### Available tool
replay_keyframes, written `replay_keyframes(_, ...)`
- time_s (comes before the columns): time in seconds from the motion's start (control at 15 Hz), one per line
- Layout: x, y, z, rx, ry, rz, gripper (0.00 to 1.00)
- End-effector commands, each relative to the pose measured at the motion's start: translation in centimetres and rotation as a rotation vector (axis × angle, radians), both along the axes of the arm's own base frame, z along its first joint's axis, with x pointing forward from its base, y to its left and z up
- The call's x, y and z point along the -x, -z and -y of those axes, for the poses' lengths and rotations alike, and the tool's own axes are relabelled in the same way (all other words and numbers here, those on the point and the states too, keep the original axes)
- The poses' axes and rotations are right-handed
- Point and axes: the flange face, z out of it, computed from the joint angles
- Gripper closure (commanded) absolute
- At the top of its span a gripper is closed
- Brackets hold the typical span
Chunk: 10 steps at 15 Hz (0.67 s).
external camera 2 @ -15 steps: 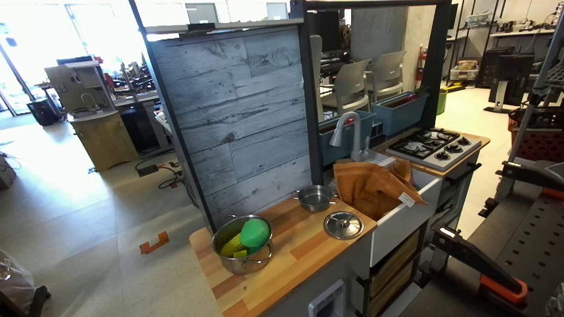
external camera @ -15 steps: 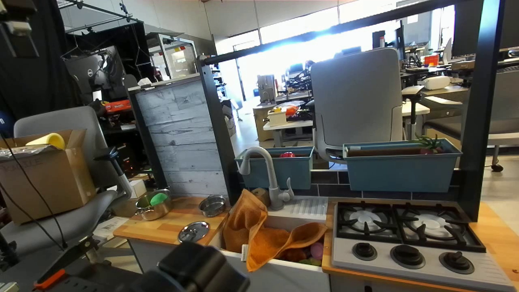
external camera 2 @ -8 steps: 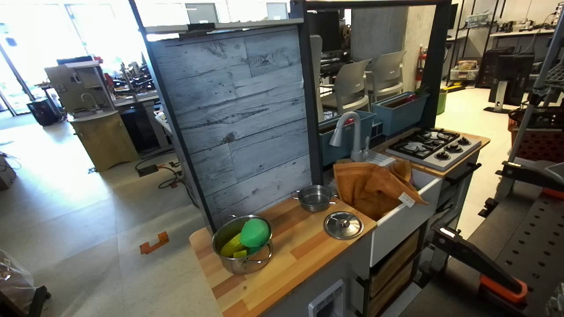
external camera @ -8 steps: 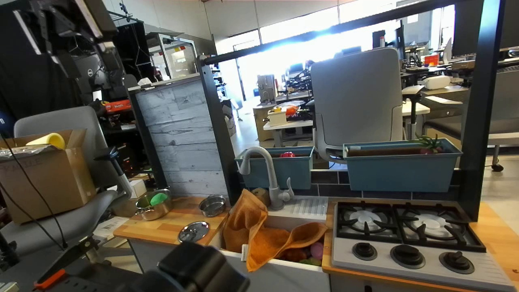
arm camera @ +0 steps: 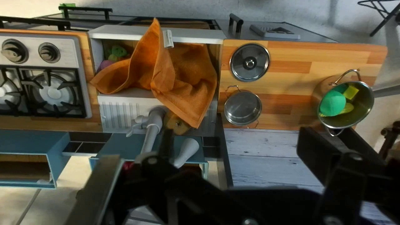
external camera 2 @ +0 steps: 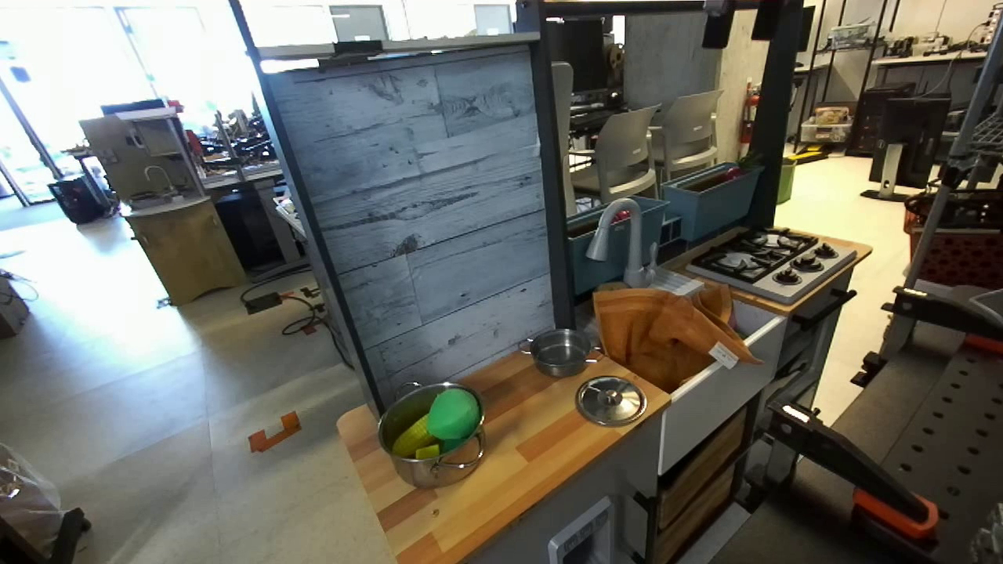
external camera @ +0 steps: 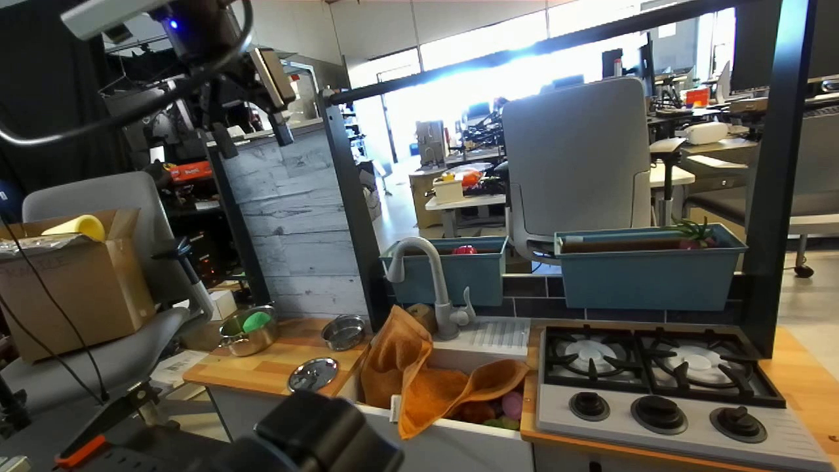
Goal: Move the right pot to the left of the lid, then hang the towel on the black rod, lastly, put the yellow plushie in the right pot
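The small pot [arm camera: 243,107], likely first to be moved, is framed well below the gripper [external camera: 254,136], between its empty, wide-spread fingers [external camera: 282,130] in the wrist view.

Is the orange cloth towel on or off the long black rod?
Off: the crumpled orange cloth towel sits partly in the rectangular white sink, one corner over its front edge; the long black rod runs well above.
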Motion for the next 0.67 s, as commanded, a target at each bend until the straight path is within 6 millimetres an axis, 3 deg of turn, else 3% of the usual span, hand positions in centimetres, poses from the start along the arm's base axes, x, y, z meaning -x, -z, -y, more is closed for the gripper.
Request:
replay_keyframes(0.0,-4.7,2.4,-1.6,0.019,0.006,0.032,0.00)
replay_keyframes(0.13,-6.4,4.5,-3.0,0.008,0.013,0.054,0.00)
replay_keyframes(0.27,-8.3,8.8,-5.8,-0.043,-0.008,0.065,0.00)
replay_keyframes(0.6,-10.4,15.4,-10.5,-0.051,-0.066,0.047,0.00)
